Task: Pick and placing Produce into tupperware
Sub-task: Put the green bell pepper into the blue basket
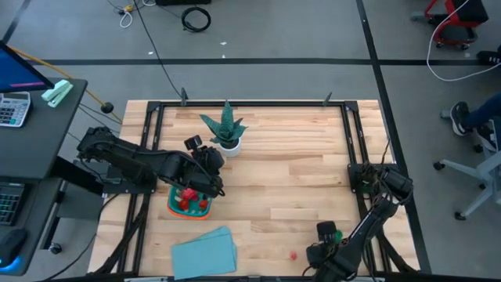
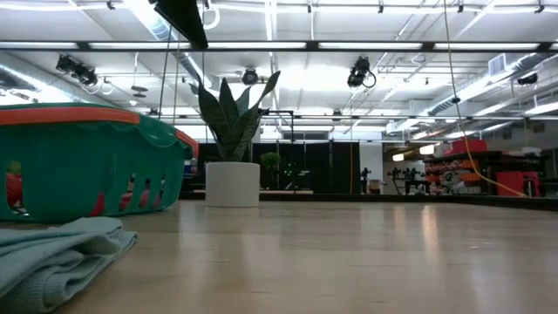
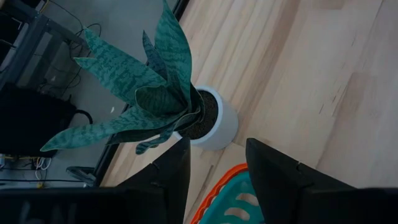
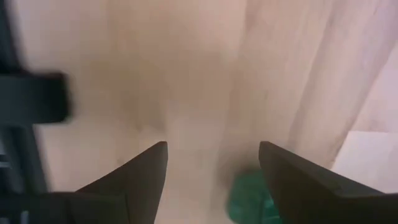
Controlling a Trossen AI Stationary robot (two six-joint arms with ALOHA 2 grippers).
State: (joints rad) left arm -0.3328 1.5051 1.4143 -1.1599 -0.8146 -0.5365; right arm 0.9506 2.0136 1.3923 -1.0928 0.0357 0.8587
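Note:
The teal tupperware (image 1: 189,204) with an orange rim stands on the table's left half, several red produce pieces (image 1: 185,197) inside it. My left gripper (image 1: 210,182) hangs open over its far right corner; in the left wrist view the rim (image 3: 219,184) shows between the open fingers (image 3: 217,149). A green produce piece (image 1: 337,234) lies near the table's near right edge. My right gripper (image 4: 213,149) is open right above it, one finger partly over the green piece (image 4: 249,196), apart from it. A small red piece (image 1: 293,254) lies alone on the wood.
A spiky green plant in a white pot (image 1: 226,131) stands just beyond the tupperware, close to my left gripper. A light-blue sheet (image 1: 203,252) lies at the near edge, on the near side of the container. Bare wood (image 1: 290,188) spans the table's middle.

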